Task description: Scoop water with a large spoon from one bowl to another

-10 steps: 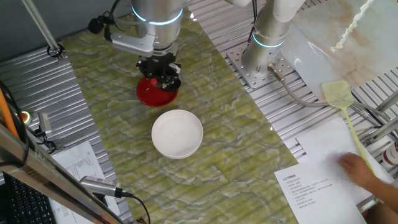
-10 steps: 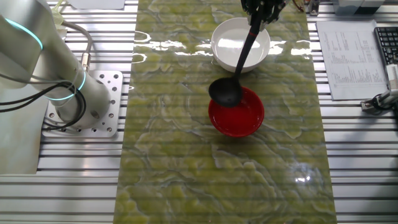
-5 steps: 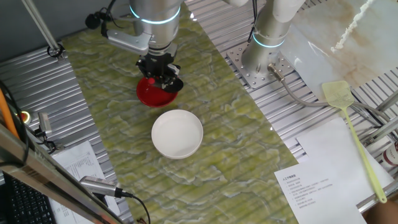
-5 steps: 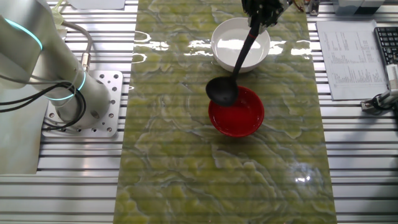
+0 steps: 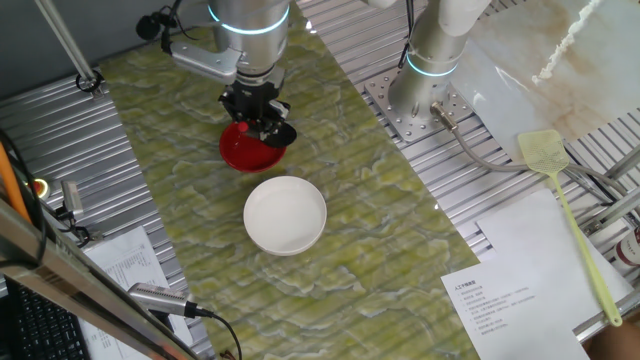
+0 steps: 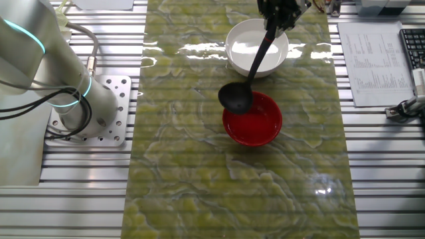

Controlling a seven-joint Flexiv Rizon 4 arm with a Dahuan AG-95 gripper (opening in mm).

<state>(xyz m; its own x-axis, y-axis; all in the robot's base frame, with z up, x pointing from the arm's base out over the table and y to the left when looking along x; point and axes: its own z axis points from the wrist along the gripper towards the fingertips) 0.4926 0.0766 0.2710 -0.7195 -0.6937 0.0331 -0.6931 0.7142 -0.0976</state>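
The black large spoon (image 6: 236, 99) hangs over the left rim of the red bowl (image 6: 255, 122), its handle slanting up across the white bowl (image 6: 246, 41) to my gripper (image 6: 277, 16) at the top edge. My gripper is shut on the spoon's handle. In the other fixed view the gripper (image 5: 254, 108) sits right above the red bowl (image 5: 242, 151), with the spoon's scoop (image 5: 283, 135) at the bowl's right side. The white bowl (image 5: 285, 214) stands nearer the camera, apart from the red one. Whether the scoop holds water I cannot tell.
A green patterned mat (image 5: 200, 200) covers the table under both bowls. The arm's base (image 5: 425, 85) stands at the back right on a metal plate. A yellow fly swatter (image 5: 565, 190) and printed sheets (image 5: 500, 300) lie at the right. Cables and a keyboard (image 5: 30, 330) lie at the left.
The spoon's scoop has shifted a little toward the red bowl's rim. A hand at the lower right edge a second ago is gone.
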